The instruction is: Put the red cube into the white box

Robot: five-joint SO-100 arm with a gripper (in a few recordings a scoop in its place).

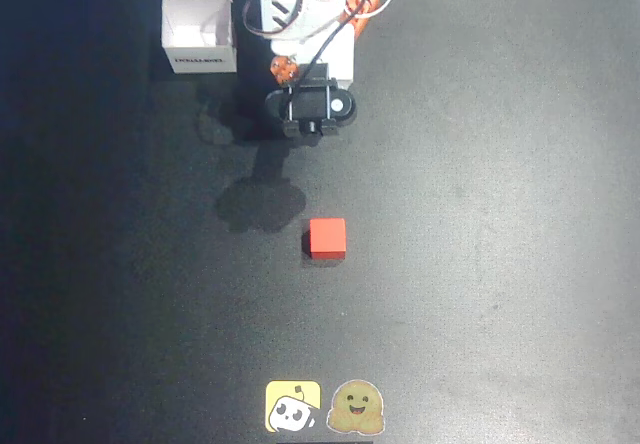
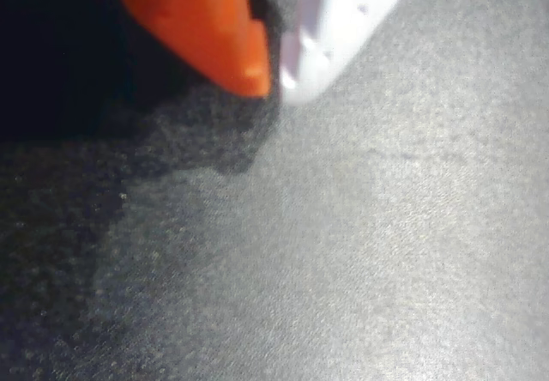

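The red cube [image 1: 327,237] sits alone mid-table, at six o'clock from the gripper [image 2: 274,76], whose fingertips are pressed together, empty. The reach hasn't started; it must open, then descend. The white box [image 1: 199,34] waits at eleven o'clock.

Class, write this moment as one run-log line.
stage: pre-grasp | gripper: shut, empty | red cube: on table, below arm in overhead view | white box: upper left, empty

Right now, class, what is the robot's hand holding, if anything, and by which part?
Nothing. In the wrist view the hand has its fingertips together with nothing between them. The red cube lies alone on the black table, apart from the arm.
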